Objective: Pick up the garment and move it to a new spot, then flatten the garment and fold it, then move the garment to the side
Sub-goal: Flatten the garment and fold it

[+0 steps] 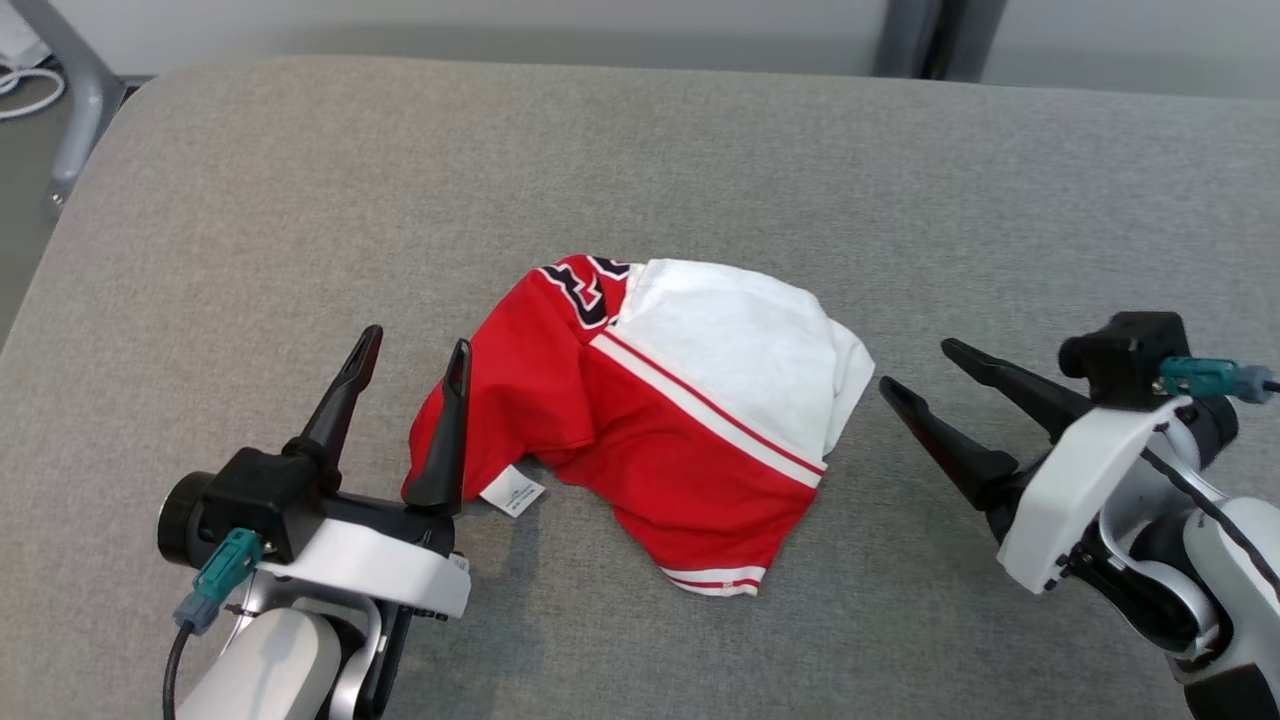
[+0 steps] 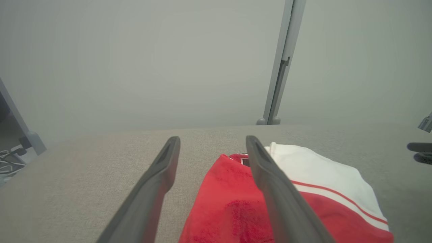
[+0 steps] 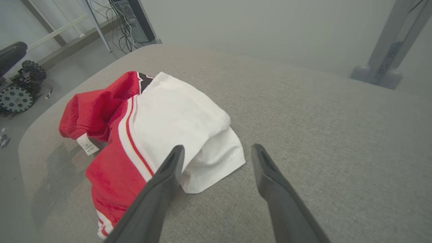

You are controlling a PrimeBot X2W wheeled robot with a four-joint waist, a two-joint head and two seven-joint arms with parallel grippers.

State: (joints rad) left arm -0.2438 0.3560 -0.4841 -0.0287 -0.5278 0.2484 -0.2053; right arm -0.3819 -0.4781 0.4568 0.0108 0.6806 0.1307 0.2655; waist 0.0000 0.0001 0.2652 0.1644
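Between the two grippers, mid-bench [image 1: 700, 150], sat the garment [image 1: 650, 420]: red and white jersey cloth, bunched in a heap, not flattened. Long axis ran roughly left to right across my head view, red end toward the left gripper [image 1: 417, 338], white end toward the right gripper [image 1: 914, 363]. Both sets of fingers [image 1: 445, 440] were spread wide, gripping nothing.

Left was the nearer one. From the head camera its inner finger overlapped the red edge. From the left wrist camera that finger sat over red cloth, the other finger over bare bench. Well above the cloth, not touching.

Right gripper was just beside the white corner, a strip of bench between, fingers angled in toward it. Small white label [image 1: 512, 493] stuck out at the near red edge, close to the left gripper.

My call: first pick not yet made. Left would need a long drop to straddle the red edge, right a short reach forward to the white corner.
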